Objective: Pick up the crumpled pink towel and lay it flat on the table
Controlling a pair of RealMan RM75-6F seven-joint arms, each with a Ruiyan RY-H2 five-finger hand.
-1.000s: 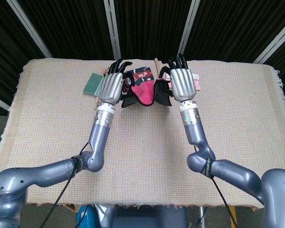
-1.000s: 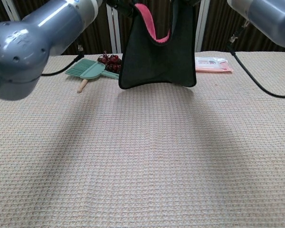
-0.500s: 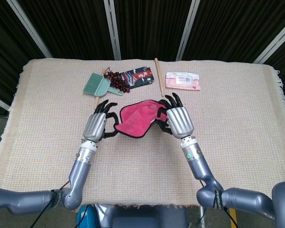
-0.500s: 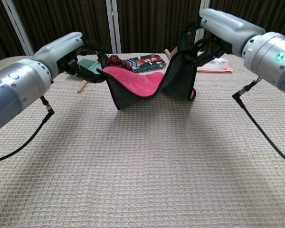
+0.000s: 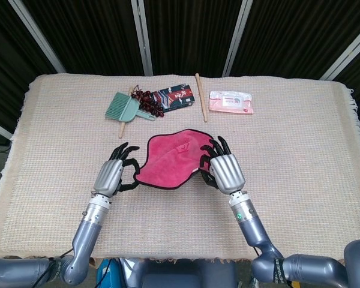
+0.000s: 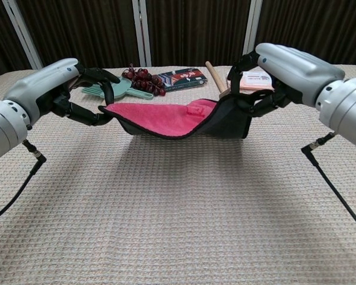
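The two hands have come down and back toward the robot since a moment ago, and the pink towel (image 5: pixel 173 159), which hung high and folded between them, is now spread much wider and low over the tabletop (image 5: pixel 300 144). I judge the laying step is almost done; only the lowering and release remain. The left hand (image 5: pixel 112 174) pinches the edge at 9 o'clock, the right hand (image 5: pixel 223 170) pinches the edge at 3 o'clock, fingers clamped on the cloth. The towel is near the middle of the tabletop, pink face up, dark border, sagging slightly.
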